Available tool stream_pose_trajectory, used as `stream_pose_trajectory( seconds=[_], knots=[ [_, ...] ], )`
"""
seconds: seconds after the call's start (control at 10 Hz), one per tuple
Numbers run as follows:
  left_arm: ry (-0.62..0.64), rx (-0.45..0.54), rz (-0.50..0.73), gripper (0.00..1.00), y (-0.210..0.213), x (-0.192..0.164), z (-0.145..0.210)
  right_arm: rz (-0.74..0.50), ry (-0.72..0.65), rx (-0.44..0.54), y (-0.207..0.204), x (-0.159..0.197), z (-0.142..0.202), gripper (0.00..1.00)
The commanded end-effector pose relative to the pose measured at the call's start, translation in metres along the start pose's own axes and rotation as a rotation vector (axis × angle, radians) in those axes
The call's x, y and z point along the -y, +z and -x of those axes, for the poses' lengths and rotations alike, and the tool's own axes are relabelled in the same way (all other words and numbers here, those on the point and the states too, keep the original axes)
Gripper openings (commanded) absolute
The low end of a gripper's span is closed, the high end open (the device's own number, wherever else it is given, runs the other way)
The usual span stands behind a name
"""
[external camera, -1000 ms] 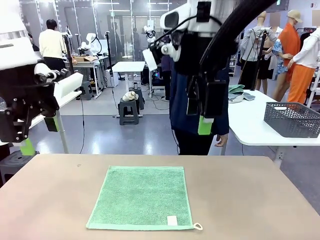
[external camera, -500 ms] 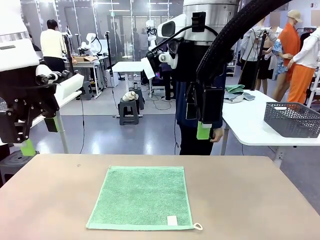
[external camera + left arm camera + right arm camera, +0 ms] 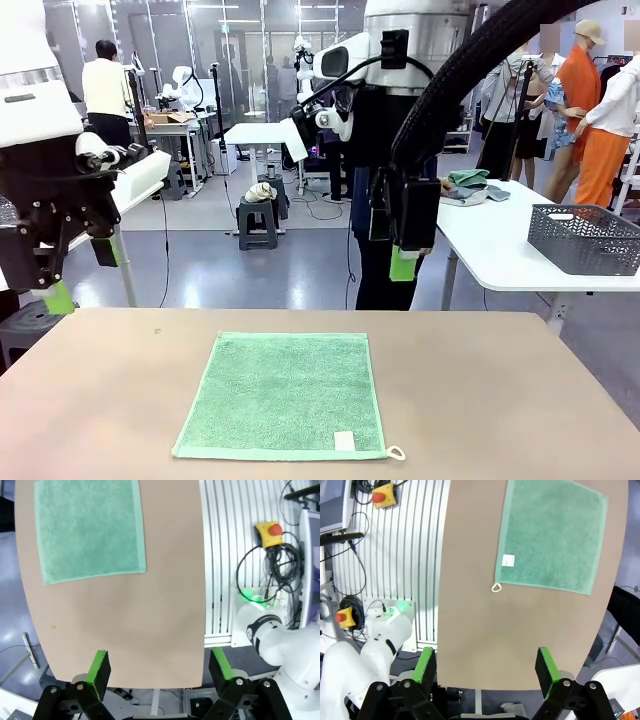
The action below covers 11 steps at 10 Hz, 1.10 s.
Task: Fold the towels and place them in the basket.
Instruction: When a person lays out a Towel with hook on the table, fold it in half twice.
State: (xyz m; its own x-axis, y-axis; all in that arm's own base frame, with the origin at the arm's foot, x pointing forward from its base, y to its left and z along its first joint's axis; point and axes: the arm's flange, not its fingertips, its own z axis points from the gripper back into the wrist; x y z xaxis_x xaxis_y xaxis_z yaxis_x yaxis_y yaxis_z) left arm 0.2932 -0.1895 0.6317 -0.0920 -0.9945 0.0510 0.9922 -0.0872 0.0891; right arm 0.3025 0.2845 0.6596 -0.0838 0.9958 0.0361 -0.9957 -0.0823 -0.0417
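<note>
Bright, even overhead light; sharp frames, wide-angle bending at wrist-view edges.

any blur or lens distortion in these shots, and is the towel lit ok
Front view: green towel sharp, evenly lit, no glare, barely any shadow. Left wrist view: wide-angle lens, the table looks bowed at its edges. Right wrist view: same bowing, towel weave crisp.

I can read no words or numbers anywhere. The small white label [image 3: 344,441] on the green towel [image 3: 285,392], low centre of frame, is too small to make out.
</note>
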Motion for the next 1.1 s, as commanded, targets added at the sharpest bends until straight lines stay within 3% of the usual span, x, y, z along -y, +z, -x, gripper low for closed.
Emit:
stream_pose_trajectory(
  seconds=[0.0,0.4,1.0],
  knots=[
    [0.054,0.034,-0.039,1.0,-0.019,0.003,-0.005,0.039,-0.052,0.003,-0.032,0.003,0.001,1.0],
    [0.075,0.054,-0.021,1.0,-0.073,-0.005,-0.006,0.053,-0.131,-0.004,-0.087,0.013,0.003,1.0],
    [0.134,0.017,-0.033,1.0,-0.19,-0.04,-0.007,-0.012,-0.228,-0.056,-0.197,0.059,0.006,1.0]
  ],
)
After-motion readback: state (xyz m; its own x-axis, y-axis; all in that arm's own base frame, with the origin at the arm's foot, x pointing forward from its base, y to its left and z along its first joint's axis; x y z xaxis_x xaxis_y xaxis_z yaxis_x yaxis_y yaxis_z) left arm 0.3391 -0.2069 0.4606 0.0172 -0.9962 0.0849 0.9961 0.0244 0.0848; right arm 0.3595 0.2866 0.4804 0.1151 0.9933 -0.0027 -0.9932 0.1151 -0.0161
